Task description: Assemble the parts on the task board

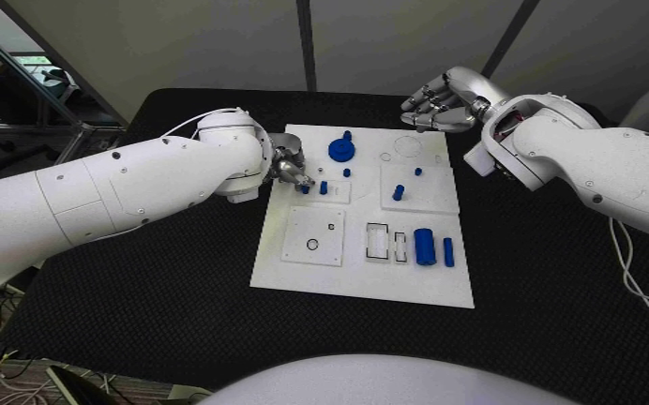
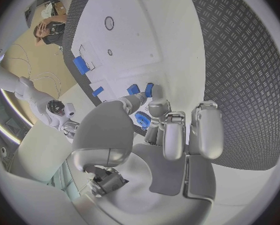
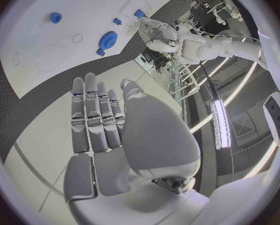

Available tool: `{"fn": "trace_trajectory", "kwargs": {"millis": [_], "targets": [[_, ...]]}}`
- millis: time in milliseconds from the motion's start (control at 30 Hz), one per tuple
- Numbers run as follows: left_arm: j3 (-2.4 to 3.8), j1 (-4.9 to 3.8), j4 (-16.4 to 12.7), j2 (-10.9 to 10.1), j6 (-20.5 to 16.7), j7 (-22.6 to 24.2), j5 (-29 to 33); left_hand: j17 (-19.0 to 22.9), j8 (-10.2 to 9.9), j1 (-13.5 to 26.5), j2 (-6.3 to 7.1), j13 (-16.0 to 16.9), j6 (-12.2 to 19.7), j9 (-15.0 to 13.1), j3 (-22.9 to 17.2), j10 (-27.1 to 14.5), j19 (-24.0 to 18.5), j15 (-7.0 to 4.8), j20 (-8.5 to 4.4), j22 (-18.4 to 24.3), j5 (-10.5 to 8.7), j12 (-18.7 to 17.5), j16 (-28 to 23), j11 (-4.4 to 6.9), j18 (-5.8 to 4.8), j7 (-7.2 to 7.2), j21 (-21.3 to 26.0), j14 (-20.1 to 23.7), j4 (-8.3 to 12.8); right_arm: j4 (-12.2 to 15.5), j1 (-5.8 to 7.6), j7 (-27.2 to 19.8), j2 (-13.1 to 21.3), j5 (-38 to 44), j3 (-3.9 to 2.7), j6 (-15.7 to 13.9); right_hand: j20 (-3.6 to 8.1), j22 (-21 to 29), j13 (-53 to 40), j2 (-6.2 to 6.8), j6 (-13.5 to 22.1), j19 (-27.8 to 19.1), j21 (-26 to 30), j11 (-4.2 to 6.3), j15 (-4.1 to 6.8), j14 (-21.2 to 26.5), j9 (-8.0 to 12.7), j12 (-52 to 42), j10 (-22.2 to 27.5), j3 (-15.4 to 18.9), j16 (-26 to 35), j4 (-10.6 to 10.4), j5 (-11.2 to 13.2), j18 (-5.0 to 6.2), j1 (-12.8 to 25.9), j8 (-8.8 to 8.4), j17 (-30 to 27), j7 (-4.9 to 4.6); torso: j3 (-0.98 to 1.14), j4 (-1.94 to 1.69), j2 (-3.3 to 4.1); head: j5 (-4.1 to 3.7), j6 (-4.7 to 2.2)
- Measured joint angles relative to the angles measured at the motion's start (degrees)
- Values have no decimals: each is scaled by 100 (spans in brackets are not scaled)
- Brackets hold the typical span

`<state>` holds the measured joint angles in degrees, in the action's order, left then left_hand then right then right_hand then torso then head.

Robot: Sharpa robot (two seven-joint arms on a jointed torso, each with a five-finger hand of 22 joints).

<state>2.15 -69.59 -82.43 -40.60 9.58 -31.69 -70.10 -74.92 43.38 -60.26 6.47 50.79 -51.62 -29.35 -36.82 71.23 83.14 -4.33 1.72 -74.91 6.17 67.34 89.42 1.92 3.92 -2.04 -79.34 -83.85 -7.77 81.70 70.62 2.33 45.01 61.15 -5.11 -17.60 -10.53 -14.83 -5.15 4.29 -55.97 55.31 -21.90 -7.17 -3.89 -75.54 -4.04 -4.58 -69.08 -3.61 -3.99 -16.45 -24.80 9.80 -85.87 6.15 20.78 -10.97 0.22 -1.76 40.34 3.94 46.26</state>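
Fingers of my left hand point(image 1: 287, 171) are down at the left edge of the task board point(image 1: 363, 288), beside a small blue peg point(image 1: 324, 187) standing in its raised square. The left wrist view shows fingers point(image 2: 157, 108) curled toward a ridged blue piece point(image 2: 142, 120) and two short blue pegs point(image 2: 134, 89); whether anything is actually pinched I cannot tell (the thumb covers the contact). Judgement: the low, tucked pose suits seating or picking a small part here.

My right hand point(image 1: 440, 102) hangs off the far edge of the board, fingers point(image 3: 92, 110) straight, together, holding nothing. It is kept well apart from the work, probably to leave the board free for the left.

Around: blue gear point(image 1: 343, 149) near the far edge, just beyond my left hand; a peg on the right-hand raised plate point(image 1: 399, 192); a blue cylinder point(image 1: 425, 246) and a thinner blue bar point(image 1: 447, 251) lying beside the rectangular slots point(image 1: 377, 242). Black desk point(image 1: 162, 302) beneath.

Obstruction: my own left forearm point(image 1: 135, 185) overhangs the desk left of the board; the gear sits close to any lift path.
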Motion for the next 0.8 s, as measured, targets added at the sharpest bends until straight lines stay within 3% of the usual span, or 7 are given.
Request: {"fn": "trace_trajectory", "kwargs": {"millis": [267, 500, 800], "targets": [[-5, 10, 58, 19, -28, -61, 63, 0, -50, 533, 23, 19, -70, -12, 563, 37, 19, 0, -19, 0, 2, 0, 0, 3, 0, -10, 0, 0, -320, 1, 0, 0, 14, -1, 0, 0, 0, 0, 0, 0, 0, 0, 0, 0, 0, 0, 0, 0, 0, 0, 0, 0, 0, 0, 0, 0, 0, 0, -2, 0, 1, -6, -2], [-6, 11, 92, -2, -89, -109, 86, 0, -116, 655, -13, 43, -112, -36, 1109, 37, 18, 0, -19, 0, 2, 0, 0, 3, 0, -10, 0, 0, -476, 1, 0, 0, 16, -2, 0, 2, 0, -1, -1, 0, 0, 0, 0, 0, 0, 0, 0, 0, 0, 0, 0, 0, 0, 0, 0, 0, -5, 0, -3, -2, 0, -18, 5], [-6, 12, 131, -13, -184, -126, 97, 0, -140, 702, -60, 78, -132, -57, 1493, 37, 18, 0, -18, 0, 2, 28, 0, 4, 0, 10, 0, 0, -650, -4, 0, 0, 16, -3, 0, 5, 0, -1, -1, 0, 0, 0, 0, 0, 0, 0, 0, 0, 0, 0, 0, 0, 0, 0, 0, 0, -4, 0, -4, -2, 1, -22, -3]]}}
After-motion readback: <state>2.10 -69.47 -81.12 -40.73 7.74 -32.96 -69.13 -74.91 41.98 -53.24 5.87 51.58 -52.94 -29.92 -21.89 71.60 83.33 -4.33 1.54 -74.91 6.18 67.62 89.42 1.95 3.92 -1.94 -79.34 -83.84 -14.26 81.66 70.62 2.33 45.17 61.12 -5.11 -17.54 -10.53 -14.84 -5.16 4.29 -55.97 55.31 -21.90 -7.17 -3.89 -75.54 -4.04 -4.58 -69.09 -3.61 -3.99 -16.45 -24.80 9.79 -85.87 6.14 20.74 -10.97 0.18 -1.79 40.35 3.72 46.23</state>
